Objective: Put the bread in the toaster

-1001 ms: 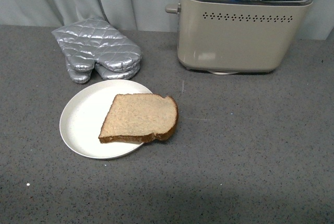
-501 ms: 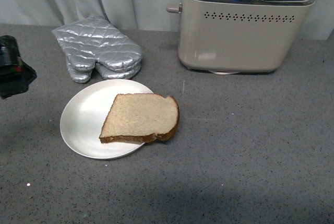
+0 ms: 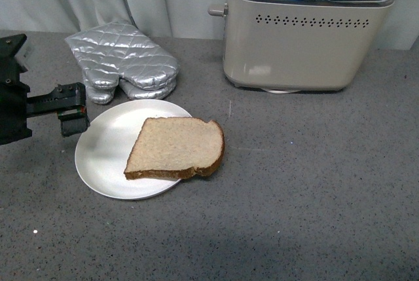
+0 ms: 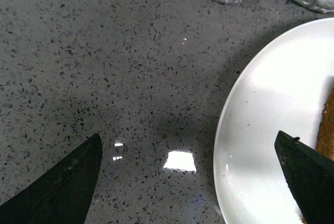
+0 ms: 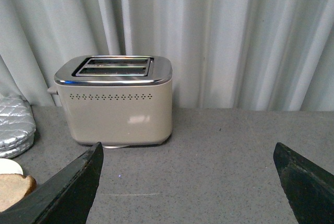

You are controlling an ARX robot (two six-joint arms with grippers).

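Bread (image 3: 175,147): lay flat on plate (image 3: 98,156), right part past the rim.
Toaster (image 3: 294,45): stood upright at back of bench (image 3: 314,183), well apart from bread.
L fingers (image 4: 68,182): spread wide, above bench & plate edge, near mitt (image 3: 124,61).
R fingers (image 5: 68,187): spread wide, facing toaster.

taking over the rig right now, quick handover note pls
Left gripper: open, empty, at the left rim of the plate, short of the bread.
Right gripper: open, empty, facing the toaster.
Bread: flat on the plate, one corner overhanging the right rim.
Toaster: at the back right of the counter.
Done: nothing yet, the bread is not grasped.
Left: grasp the bread, lift it, drop it into a slot.
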